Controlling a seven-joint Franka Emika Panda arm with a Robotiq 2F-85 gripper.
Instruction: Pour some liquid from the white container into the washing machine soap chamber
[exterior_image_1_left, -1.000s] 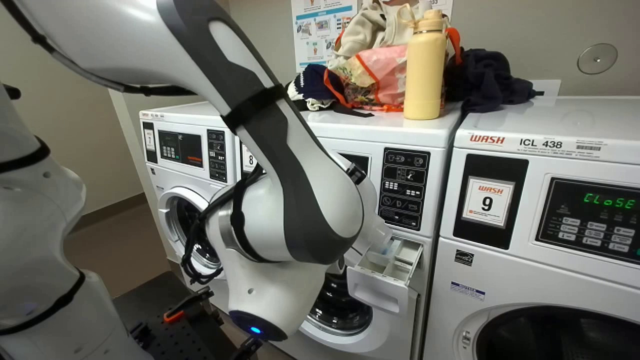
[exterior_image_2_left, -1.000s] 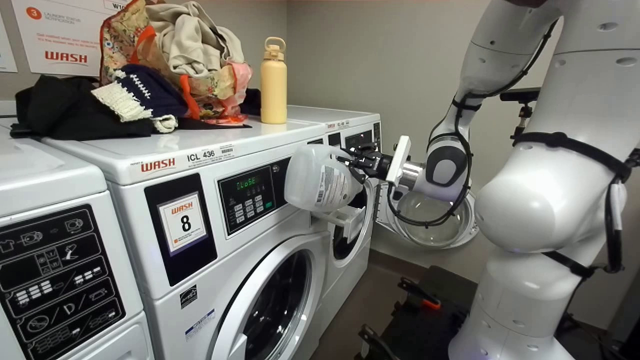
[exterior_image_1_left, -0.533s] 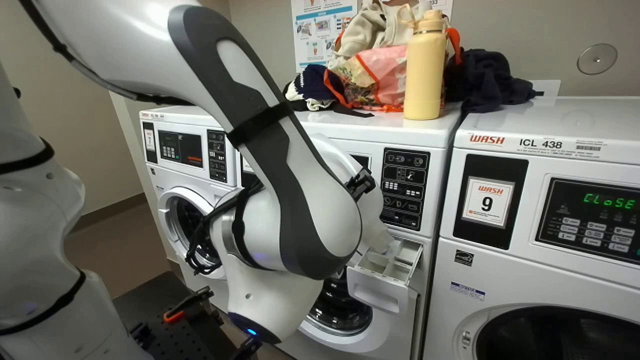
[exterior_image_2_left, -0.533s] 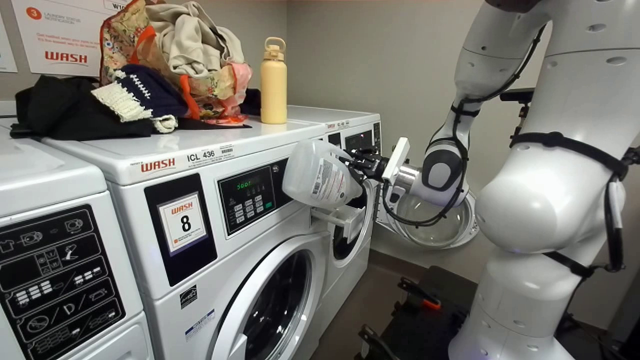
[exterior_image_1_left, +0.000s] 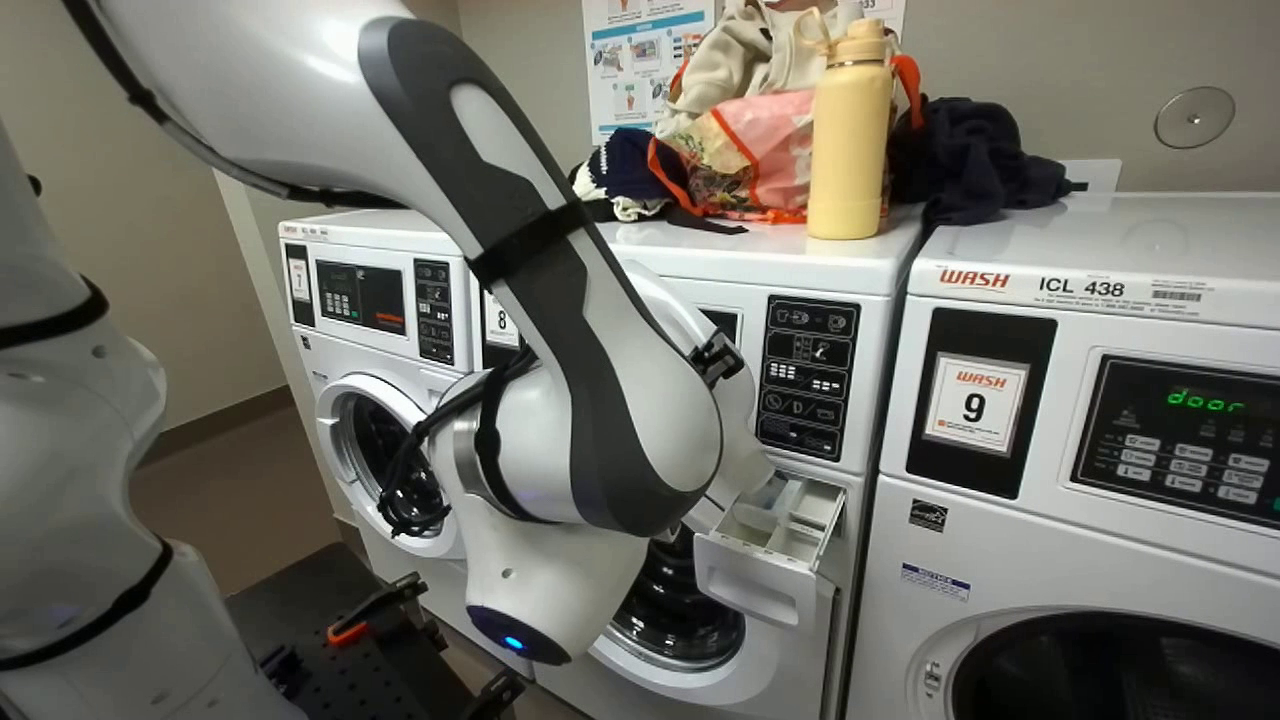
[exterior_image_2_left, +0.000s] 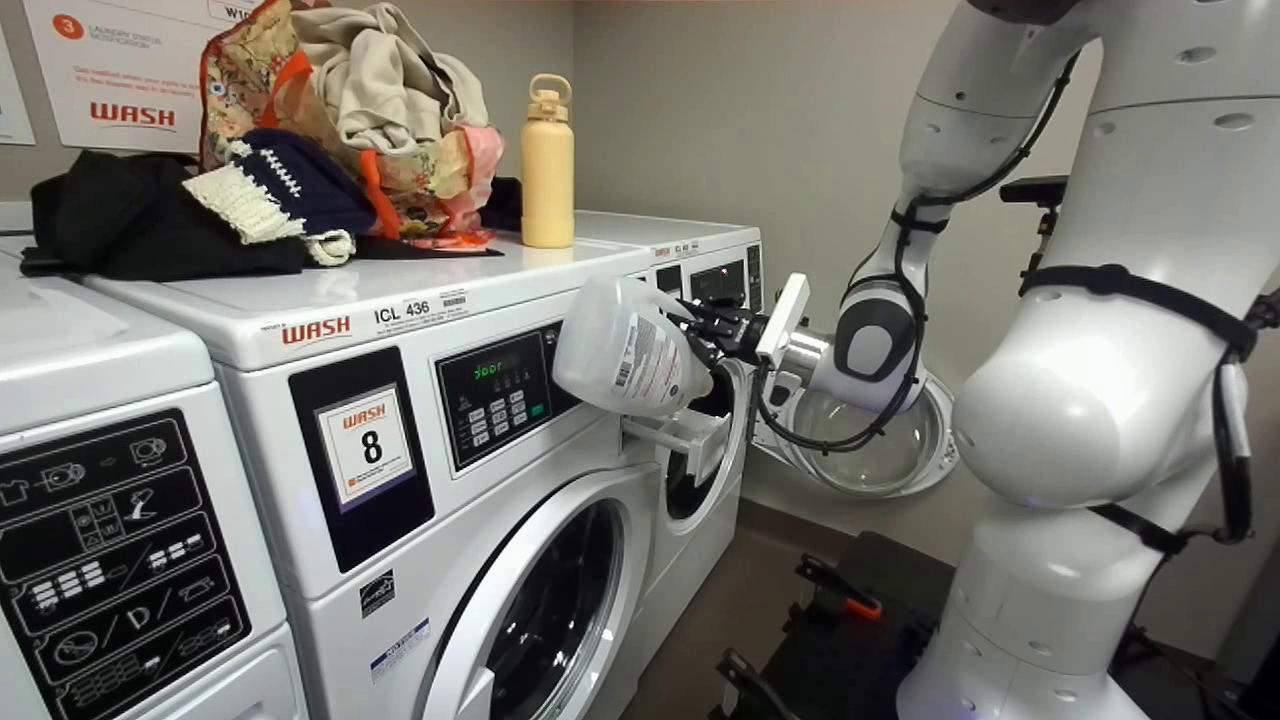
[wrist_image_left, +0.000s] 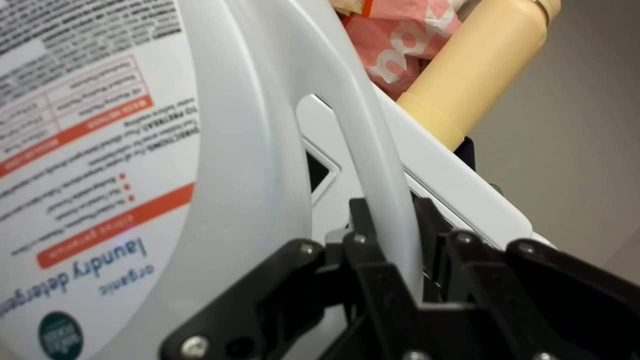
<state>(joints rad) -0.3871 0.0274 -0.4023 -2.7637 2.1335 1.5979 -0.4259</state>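
The white container (exterior_image_2_left: 612, 345), a translucent jug with a pale label, is held tilted above the soap chamber. It fills the left of the wrist view (wrist_image_left: 250, 165), its label text upside down, and peeks from behind the arm (exterior_image_1_left: 740, 455). Its mouth is hidden, and no liquid stream shows. My gripper (wrist_image_left: 393, 212) is shut on its side handle; the gripper also shows in an exterior view (exterior_image_2_left: 700, 330). The soap chamber (exterior_image_1_left: 757, 580), a pulled-out divided drawer, shows in both exterior views (exterior_image_2_left: 705, 445). It juts from the washing machine (exterior_image_2_left: 330, 540). Whether jug and drawer touch, I cannot tell.
A yellow-tan bottle (exterior_image_1_left: 848, 150), a bag of clothes (exterior_image_2_left: 400, 90) and dark cloth (exterior_image_1_left: 975, 160) stand on the washers. The washer with the "9" sticker (exterior_image_1_left: 974, 405) is beside the drawer. A round glass door (exterior_image_2_left: 860, 440) hangs open beneath the arm.
My arm and gripper have shifted slightly with the jug, which moves a little left in an exterior view. The drawer has not moved. Washer displays have switched from "close" to "door".
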